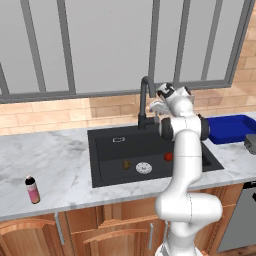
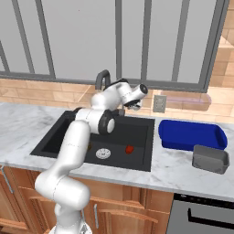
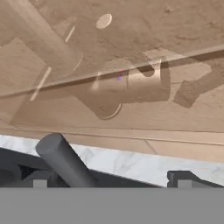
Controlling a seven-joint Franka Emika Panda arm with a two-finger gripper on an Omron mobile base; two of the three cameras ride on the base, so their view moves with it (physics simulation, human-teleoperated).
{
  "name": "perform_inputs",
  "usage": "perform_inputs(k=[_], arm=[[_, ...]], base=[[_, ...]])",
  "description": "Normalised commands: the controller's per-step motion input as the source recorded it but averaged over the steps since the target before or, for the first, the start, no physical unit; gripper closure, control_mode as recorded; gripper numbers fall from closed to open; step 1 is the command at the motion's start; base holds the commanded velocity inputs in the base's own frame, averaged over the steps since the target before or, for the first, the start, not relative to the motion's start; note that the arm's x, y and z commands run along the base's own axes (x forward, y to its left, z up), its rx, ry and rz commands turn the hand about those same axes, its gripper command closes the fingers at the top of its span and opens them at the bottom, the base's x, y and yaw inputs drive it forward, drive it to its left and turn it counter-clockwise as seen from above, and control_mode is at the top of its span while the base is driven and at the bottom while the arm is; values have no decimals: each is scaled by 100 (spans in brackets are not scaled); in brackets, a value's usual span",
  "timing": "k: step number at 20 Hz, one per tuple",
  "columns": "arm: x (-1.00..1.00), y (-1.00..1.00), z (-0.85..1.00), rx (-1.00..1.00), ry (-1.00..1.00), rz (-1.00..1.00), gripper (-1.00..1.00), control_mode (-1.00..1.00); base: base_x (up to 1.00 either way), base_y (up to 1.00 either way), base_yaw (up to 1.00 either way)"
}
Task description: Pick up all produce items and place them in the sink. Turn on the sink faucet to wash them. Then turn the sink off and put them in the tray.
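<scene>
A pink bottle (image 1: 32,190) stands on the grey marble counter (image 1: 50,160), far left of the black sink (image 1: 107,145). In the sink, the brownish ball (image 1: 126,164) lies left of the drain and the red ball (image 1: 168,157) right. The gripper (image 1: 156,106), jaws apart, holds nothing beside the faucet (image 1: 145,100). The blue tray (image 1: 230,129) lies right of the sink, under a brick wall and grey cabinets.

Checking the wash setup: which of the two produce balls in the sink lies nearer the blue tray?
The red ball, right of the drain; the brownish-olive ball lies left of it.
</scene>
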Motion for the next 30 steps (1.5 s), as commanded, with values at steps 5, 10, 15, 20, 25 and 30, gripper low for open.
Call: perform_inputs(k=[5, 10, 15, 20, 25, 30], arm=[[36, 0, -47, 0, 0, 0, -100, -100], [29, 4, -53, 0, 9, 0, 100, -100], [2, -10, -22, 0, 5, 0, 100, -100], [0, -31, -1, 1, 0, 0, 100, -100], [0, -39, -2, 1, 0, 0, 100, -100], [0, -59, 0, 2, 0, 0, 100, -100]], base=[[0, 0, 0], [0, 0, 0], [0, 0, 0], [0, 0, 0], [0, 0, 0], [0, 0, 0]])
